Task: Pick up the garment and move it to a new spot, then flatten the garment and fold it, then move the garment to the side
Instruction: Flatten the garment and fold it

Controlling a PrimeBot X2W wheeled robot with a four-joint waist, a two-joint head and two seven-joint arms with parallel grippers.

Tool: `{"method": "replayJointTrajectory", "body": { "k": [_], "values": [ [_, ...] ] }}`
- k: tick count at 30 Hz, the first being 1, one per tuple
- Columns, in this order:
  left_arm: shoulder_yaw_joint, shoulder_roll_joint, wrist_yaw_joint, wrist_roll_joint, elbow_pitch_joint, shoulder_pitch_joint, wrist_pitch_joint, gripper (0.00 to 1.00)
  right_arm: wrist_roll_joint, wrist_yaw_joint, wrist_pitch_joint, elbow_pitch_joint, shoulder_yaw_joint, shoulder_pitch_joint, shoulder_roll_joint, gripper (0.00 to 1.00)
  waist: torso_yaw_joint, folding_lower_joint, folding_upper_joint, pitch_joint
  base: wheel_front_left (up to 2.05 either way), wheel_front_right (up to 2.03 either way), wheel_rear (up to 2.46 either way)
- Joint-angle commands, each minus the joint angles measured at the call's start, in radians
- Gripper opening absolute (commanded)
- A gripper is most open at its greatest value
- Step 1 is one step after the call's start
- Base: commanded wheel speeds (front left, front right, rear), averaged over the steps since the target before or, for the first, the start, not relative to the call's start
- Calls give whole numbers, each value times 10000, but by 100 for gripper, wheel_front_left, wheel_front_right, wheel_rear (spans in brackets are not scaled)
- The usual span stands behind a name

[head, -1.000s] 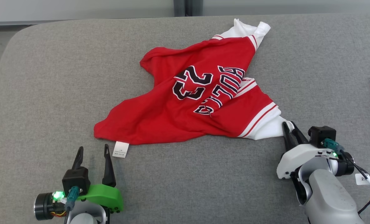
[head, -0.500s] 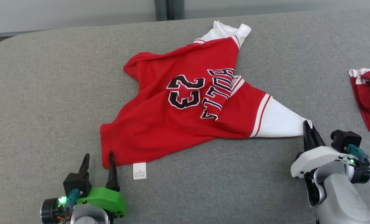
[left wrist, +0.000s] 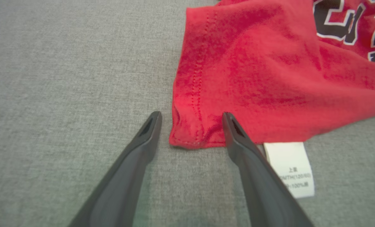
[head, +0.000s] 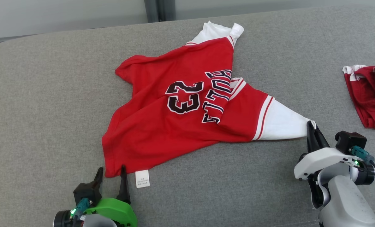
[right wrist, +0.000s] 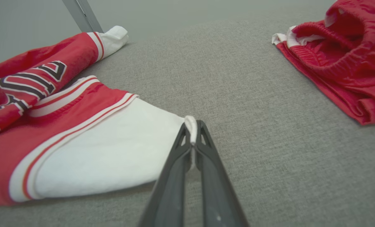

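Two dark fingers of our right gripper (right wrist: pixel 192 126) are pinched together on the tip of the white sleeve (right wrist: pixel 118 157) of the garment (head: pixel 181 126). It is a red jersey marked "23" that lies rumpled but mostly spread across the middle of the grey padded surface (head: pixel 48 110). Our left gripper (left wrist: pixel 191 115) stands with its jaws wide apart and grips nothing. It straddles the garment's near hem corner, with one finger over the bare surface beside the corner and the other over the red edge. We see a white care label (left wrist: pixel 290 170) sticking out from the hem just beside that finger. Well apart, at our far right, lies a second red garment (head: pixel 369 94) with white trim.
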Motion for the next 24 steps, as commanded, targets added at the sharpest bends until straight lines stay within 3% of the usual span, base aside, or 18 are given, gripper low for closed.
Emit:
{"method": "replayJointTrajectory", "body": {
  "k": [1,11,20,24],
  "values": [
    [-90,37,40,-48,59,176,18,0,26,-15,-28,-47,-21,-25,-37,0,45,0,0,-45,0,0,0],
    [52,40,-177,170,-829,57,12,0,415,-15,-28,-505,270,69,-34,0,172,0,0,-745,0,0,0],
    [1308,46,-521,852,-2450,-598,12,0,1018,-15,-28,-1767,732,-498,-39,0,2,0,0,-1918,0,0,0],
    [1931,360,-808,1296,-2886,-1410,12,0,1203,-15,-28,-2535,797,-1160,-123,0,-77,0,0,-2158,0,0,0]
  ]
}}
